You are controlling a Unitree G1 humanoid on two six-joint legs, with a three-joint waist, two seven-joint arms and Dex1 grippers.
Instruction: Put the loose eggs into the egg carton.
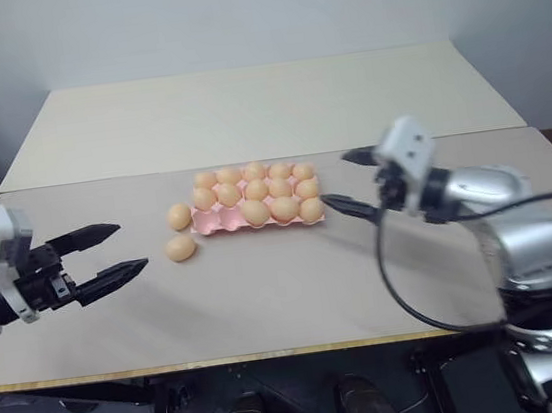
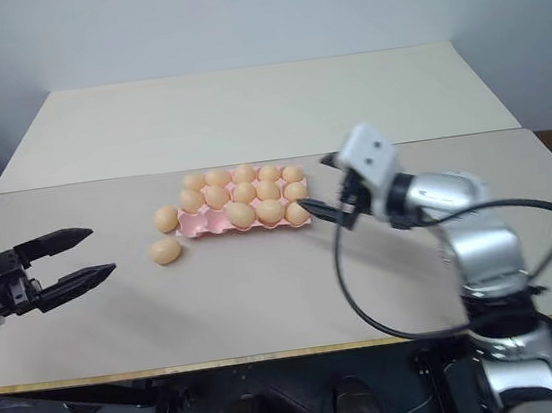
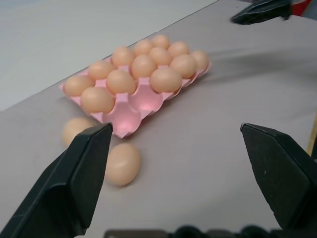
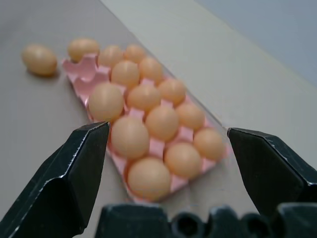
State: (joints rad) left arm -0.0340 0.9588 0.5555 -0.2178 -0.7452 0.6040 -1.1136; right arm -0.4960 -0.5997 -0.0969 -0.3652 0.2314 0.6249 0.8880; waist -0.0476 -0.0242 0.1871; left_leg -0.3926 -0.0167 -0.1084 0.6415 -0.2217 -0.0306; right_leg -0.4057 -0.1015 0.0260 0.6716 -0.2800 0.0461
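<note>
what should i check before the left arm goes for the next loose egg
1. Left gripper open and empty: ok.
2. Right gripper open, empty, beside the carton's right end: ok.
3. Two smooth orange-brown loose eggs on the table by the carton's left end, one against its edge, one nearer the robot: ok, both reachable-looking.
4. Pale-pink moulded egg carton has two free cups at the near left: ok.
5. Carton flat on the beige table: ok.

Egg carton [image 4: 87, 67] beyond spread fingers [image 4: 74, 173]
</note>
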